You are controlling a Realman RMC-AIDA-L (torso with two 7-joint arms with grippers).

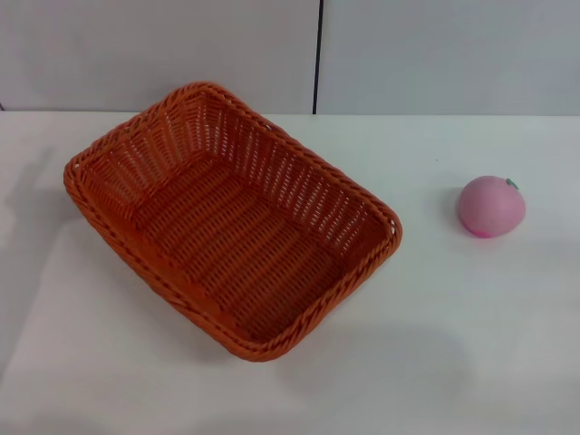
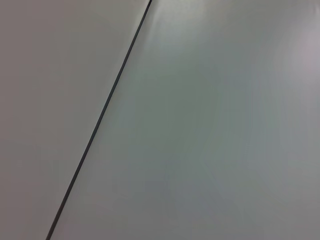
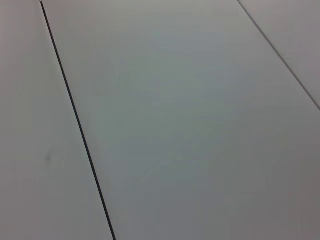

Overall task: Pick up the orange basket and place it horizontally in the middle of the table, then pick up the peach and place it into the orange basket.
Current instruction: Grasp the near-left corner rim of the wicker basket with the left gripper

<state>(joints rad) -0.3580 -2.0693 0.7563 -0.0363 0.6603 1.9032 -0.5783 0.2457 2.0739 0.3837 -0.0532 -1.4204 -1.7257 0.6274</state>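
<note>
Neither hand appears in any view: the head view shows no arm at all, and both wrist views show only pale flat panels with dark seams, so I cannot tell how the left hand or the right hand stands or whether either holds something. On the table [image 1: 507,344] the orange basket [image 1: 231,217] sits left of the middle, turned diagonally, with one corner toward the back wall and one toward the robot; it is empty. The peach [image 1: 490,206] rests well apart from it, on the robot's right side, with its small green mark upward. So nothing of the task seems done yet. The basket looks light but stiff, with an open weave, and its braided rim gives a good place to take hold, probably at the middle of a long side so it does not swing. The peach looks smooth and round, perhaps soft, so it may roll; a hold from above across its widest part seems safest.
</note>
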